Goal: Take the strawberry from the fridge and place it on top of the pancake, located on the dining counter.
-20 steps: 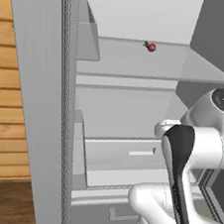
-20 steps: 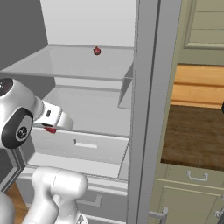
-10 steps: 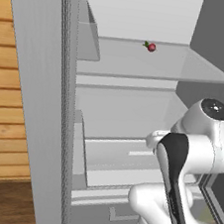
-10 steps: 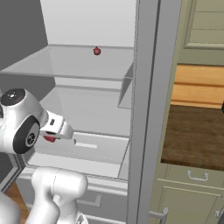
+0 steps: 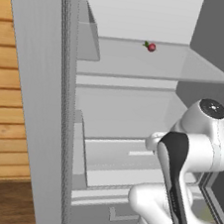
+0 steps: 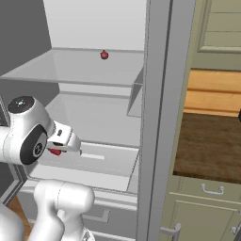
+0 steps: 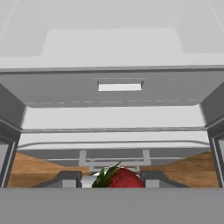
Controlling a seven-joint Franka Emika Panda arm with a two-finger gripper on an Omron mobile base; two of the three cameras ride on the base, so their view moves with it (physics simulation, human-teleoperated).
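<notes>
Inside the open light-grey fridge (image 5: 45, 100): radish-like vegetable on shelf, strawberry in grip.
Centre bottom of the hand view, the two-finger gripper (image 7: 114, 180) clamps a small red strawberry (image 7: 119, 178); a red radish-like vegetable lies on the pale upper shelf (image 5: 189, 69), upper centre.

Even, bright, flat rendered light with soft pale shadows under the fridge (image 5: 134, 112) shelves; sharp everywhere, no glare or blur.

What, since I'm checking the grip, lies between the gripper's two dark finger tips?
A red strawberry with green leaves, pinched between the finger tips, as the hand view shows.
</notes>
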